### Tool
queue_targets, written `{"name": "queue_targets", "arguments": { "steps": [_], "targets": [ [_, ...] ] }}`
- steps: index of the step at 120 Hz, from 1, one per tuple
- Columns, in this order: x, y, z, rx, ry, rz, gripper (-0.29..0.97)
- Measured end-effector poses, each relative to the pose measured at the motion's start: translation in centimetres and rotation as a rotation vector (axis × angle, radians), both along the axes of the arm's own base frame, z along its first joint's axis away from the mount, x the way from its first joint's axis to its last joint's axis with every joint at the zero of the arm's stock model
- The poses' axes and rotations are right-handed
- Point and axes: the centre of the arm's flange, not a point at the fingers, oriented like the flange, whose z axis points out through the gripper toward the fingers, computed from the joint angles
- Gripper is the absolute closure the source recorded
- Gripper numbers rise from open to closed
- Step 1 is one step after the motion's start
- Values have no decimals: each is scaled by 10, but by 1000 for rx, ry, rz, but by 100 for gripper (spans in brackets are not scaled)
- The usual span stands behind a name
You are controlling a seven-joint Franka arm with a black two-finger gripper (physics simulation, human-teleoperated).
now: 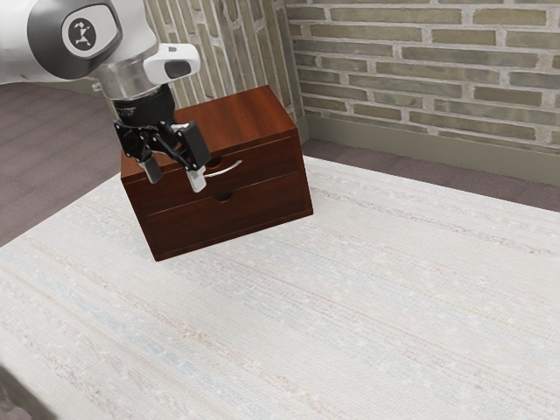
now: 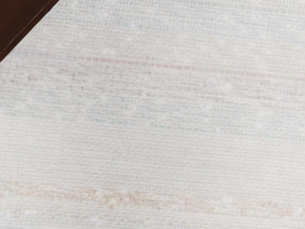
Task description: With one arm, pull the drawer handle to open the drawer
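Note:
A dark red-brown wooden cabinet (image 1: 229,197) with two drawers stands on the table toward the back of the exterior view's left. The upper drawer front carries a thin curved silver handle (image 1: 226,168); the lower front has a small dark recess. Both drawer fronts sit flush with the cabinet. My gripper (image 1: 175,177) hangs in front of the upper drawer, just to the exterior view's left of the handle, fingers apart with nothing between them. One white-tipped fingertip (image 1: 198,182) lies close to the handle's end. A corner of the cabinet (image 2: 16,16) appears in the wrist view.
The pale woven table surface (image 1: 350,306) stretches wide in front of the cabinet and to the exterior view's right. A brick wall (image 1: 420,61) runs behind the table. The dark floor lies beyond the table's left edge.

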Motion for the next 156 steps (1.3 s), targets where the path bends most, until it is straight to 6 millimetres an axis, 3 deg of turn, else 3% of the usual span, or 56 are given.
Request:
{"name": "queue_targets", "arguments": {
  "steps": [26,34,44,49,76,90,106,130,138,156],
  "targets": [
    [-5,29,-1,-53,-8,56,0],
    [-9,26,20,-49,-53,38,0],
    [-38,12,84,-24,-181,-23,0],
    [-51,6,105,-8,-222,-57,0],
    [-53,-11,132,99,-287,-209,0],
    [-45,-17,123,158,-255,-279,0],
    [2,-21,76,216,-237,-421,0],
    [46,-37,45,278,-292,-643,0],
    [59,-35,26,311,-290,-707,0],
    [71,-21,13,444,-256,-813,0]
  ]
}}
